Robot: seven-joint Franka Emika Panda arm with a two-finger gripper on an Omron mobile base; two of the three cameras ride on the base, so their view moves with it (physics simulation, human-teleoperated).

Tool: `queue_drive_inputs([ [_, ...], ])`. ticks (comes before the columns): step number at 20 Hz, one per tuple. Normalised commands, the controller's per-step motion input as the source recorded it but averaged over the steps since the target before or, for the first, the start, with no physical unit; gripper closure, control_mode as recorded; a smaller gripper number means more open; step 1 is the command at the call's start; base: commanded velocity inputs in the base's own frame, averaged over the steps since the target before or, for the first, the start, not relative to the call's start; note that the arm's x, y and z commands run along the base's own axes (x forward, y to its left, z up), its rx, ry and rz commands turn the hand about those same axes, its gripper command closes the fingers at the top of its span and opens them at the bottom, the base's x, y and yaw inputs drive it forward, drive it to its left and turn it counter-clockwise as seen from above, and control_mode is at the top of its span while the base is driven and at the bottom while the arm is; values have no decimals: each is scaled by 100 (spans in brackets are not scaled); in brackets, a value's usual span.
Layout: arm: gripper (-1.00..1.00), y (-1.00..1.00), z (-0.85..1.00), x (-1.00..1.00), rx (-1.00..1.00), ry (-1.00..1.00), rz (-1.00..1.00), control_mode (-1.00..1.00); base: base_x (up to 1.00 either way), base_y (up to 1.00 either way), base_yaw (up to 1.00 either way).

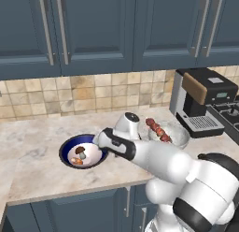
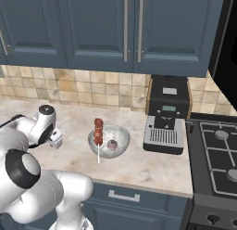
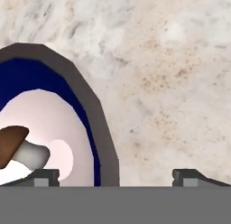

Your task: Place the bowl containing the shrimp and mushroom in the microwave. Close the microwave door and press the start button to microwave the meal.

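Two base cameras look forward and down from behind the arm, sharing the table (image 1: 37, 170) and skewer bowl (image 2: 115, 143); the hand camera hangs close above the dark blue bowl (image 3: 101, 142).

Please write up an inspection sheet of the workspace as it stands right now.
Surface: marble-look counter with a tan tile backsplash behind.
Job's things: the dark blue bowl sits on the counter, holding the mushroom and the shrimp.
Clutter: pale grey bowl with a meat skewer; black coffee machine to its right.
Grippers: the gripper is open, straddling the bowl's rim, one fingertip over the white inside, the other over the counter outside; nothing held.
Cables: nothing seen.
Surroundings: blue upper cabinets, blue drawers below the counter, stove at the right.
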Motion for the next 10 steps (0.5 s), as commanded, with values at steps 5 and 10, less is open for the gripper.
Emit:
queue_drive_inputs([
  [5,-100,20,-38,46,0,6,0,-100,0,0,0],
  [10,100,26,-32,35,0,4,0,-100,0,0,0],
])
